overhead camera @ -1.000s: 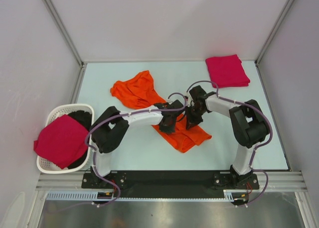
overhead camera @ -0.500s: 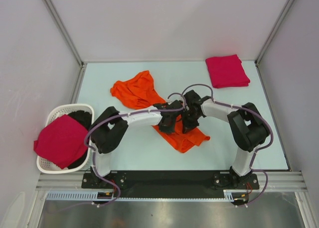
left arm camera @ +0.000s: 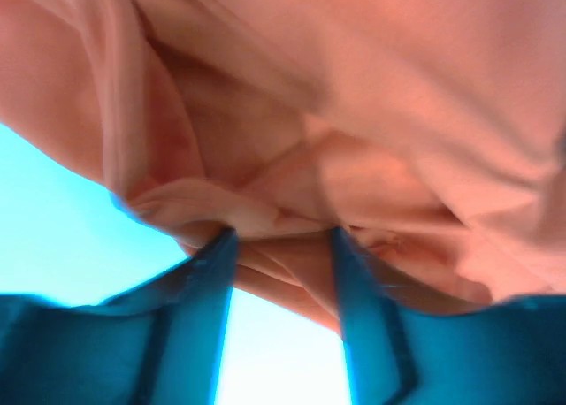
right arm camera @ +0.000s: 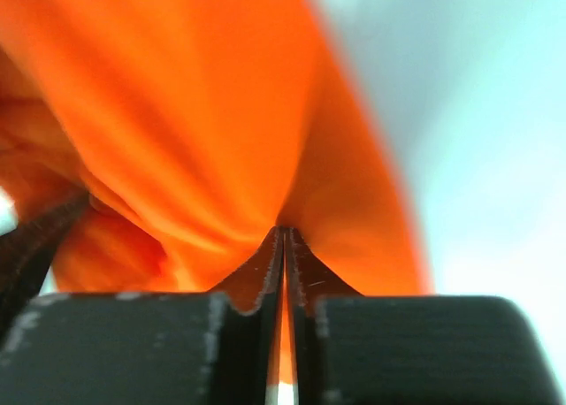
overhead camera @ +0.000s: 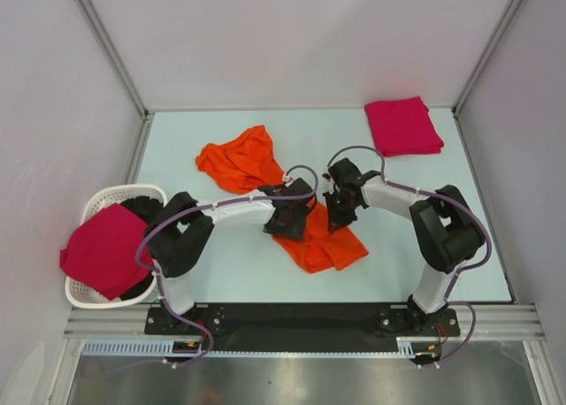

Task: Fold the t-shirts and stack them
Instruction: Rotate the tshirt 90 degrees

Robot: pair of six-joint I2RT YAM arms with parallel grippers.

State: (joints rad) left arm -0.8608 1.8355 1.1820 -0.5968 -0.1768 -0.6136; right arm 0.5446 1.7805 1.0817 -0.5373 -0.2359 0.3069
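The bright orange t-shirt lies crumpled across the middle of the table, running from back left to front right. My left gripper sits over its middle, and in the left wrist view its fingers stand apart, open, with orange folds resting against the tips. My right gripper is just to the right, shut on a thin fold of the orange cloth pinched at the fingertips. One crimson-pink t-shirt lies folded at the back right corner. Another drapes over the basket.
A white slatted basket stands off the table's left edge, with dark cloth inside beneath the crimson shirt. Grey walls close in the table at the back and both sides. The black base rail runs along the near edge.
My left gripper has opened and let go of the orange shirt, and shifted slightly left. The right gripper stays shut on the cloth, and the shirt's front end has shifted a little.
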